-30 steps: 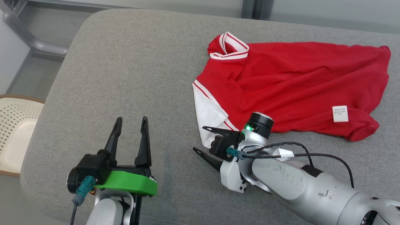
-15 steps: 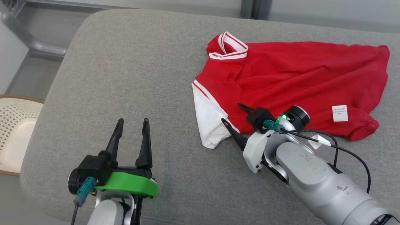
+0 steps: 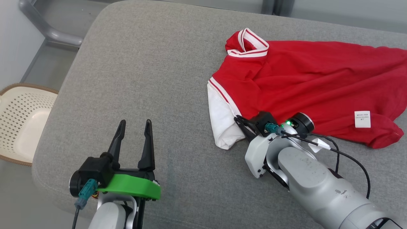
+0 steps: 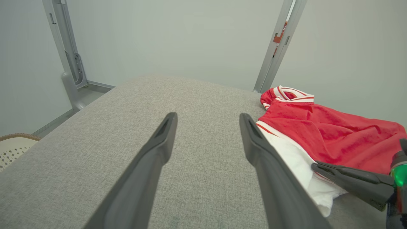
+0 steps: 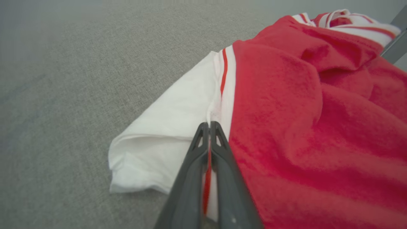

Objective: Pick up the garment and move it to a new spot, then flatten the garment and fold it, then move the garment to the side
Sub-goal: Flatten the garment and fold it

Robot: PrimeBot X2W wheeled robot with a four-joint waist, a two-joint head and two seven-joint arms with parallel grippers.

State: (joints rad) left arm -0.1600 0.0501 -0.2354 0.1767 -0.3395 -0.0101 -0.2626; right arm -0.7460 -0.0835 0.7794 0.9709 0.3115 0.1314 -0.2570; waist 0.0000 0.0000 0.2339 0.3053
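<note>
Grey fabric cushion (image 3: 143, 63), pale walls (image 4: 190, 38), red garment (image 3: 318, 79) at far right corner, right gripper (image 3: 237, 119) low, pinched closed on its white sleeve (image 5: 171, 127), left gripper (image 3: 135, 122) spread wide, empty, near front edge

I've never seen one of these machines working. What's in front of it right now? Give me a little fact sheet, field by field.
surface: grey padded top
garment: red shirt with a white sleeve and a striped collar, lying rumpled and unfolded
right pincer: shut on the garment, at the seam where the white sleeve meets the red cloth
left pincer: open, holding nothing, over bare grey fabric, apart from the garment
nearby: pale perforated basket off the surface, on the robot's left
stage: garment gripped, lying on the surface
</note>
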